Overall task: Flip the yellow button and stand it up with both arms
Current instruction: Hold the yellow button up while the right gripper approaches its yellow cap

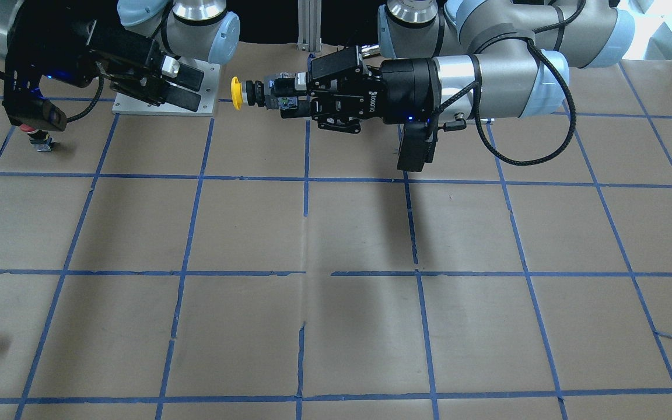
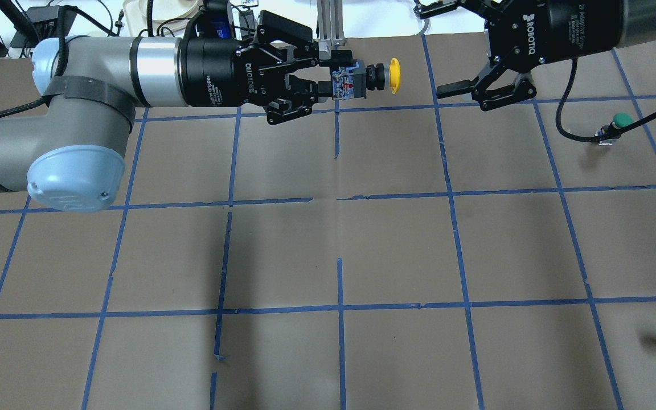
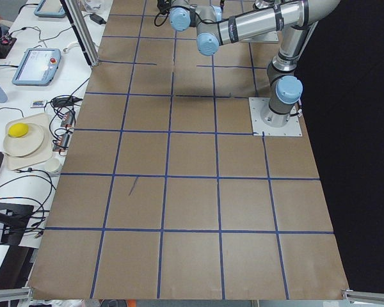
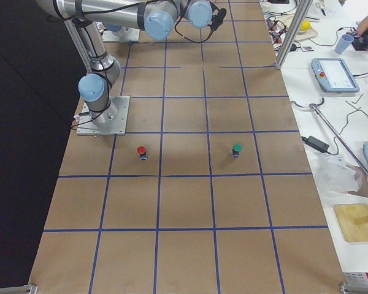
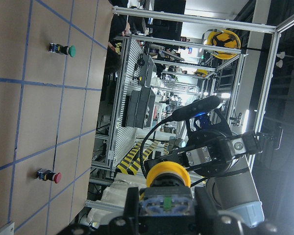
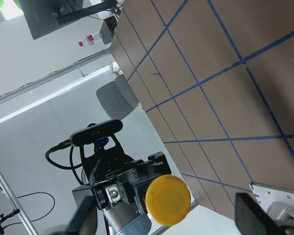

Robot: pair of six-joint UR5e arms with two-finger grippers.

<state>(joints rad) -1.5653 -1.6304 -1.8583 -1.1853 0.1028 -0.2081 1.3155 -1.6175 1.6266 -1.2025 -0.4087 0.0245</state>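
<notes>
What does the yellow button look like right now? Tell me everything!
The yellow button has a round yellow mushroom cap, a black neck and a blocky grey-and-black base. It lies sideways in the air above the table, cap pointing toward the open right tool. Only the left tool touches it, pinching its base.

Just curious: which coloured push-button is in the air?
The yellow-capped push-button, held by the left gripper; the red-capped button and green-capped button stand on the table.

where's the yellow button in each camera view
Front-facing: yellow button upper centre, cap pointing view-left.
Overhead: top centre, cap pointing view-right.
Exterior left: cannot make it out.
Exterior right: cannot make it out.
Left wrist: bottom centre.
Right wrist: bottom centre, cap face-on.
Landmark: the left gripper clamped on its base.
</notes>
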